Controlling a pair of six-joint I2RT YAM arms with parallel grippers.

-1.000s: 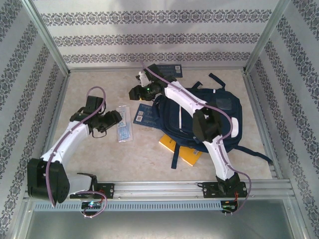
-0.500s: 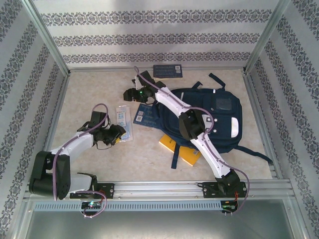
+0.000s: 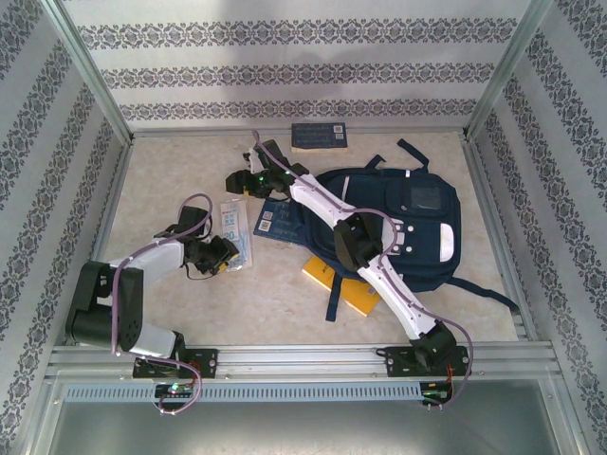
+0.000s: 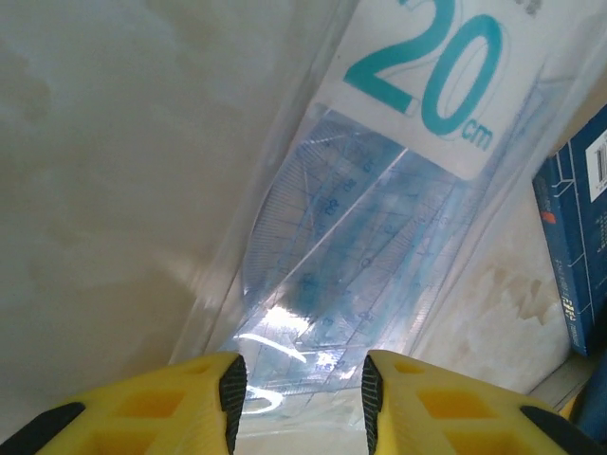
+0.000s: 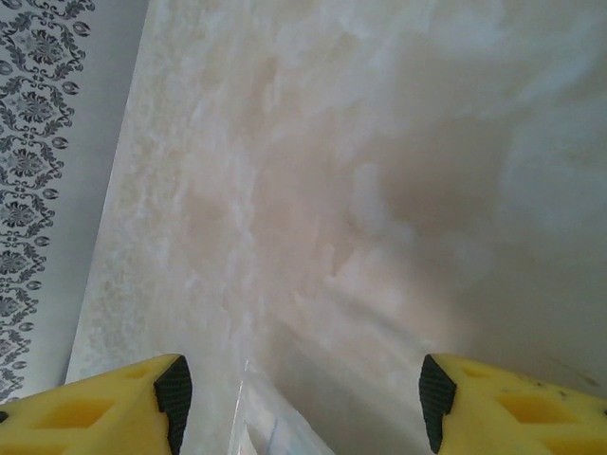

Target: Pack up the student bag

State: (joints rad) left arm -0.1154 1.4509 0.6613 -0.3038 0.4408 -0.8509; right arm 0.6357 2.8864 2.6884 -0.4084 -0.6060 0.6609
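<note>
**Left gripper at near end of clear plastic ruler pack; navy blue fabric student bag off to its right**

Left gripper: yellow fingers partly spread, nothing pinched, low over the pack's near end. Can't tell if the pads touch the film. The pack, labelled "20 cm", lies flat on the pale marbled bench. Its long axis runs straight ahead of this gripper, leaning a little right. The pack looks wider than the gap between the jaws, so they sit over its face, not around its edges.

Right gripper: fingers spread wide, empty, hovering just past the pack's far end. A corner of the film shows between its fingers in the right wrist view.

The left arm is the nearer one for the pick.

The bag lies flat to the right of the left gripper, well apart, with a flat blue box between pack and bag. The right arm reaches across the bag.

Judgement: the pack has to travel rightward to the bag. Can't tell whether any bag opening is unzipped.
</note>
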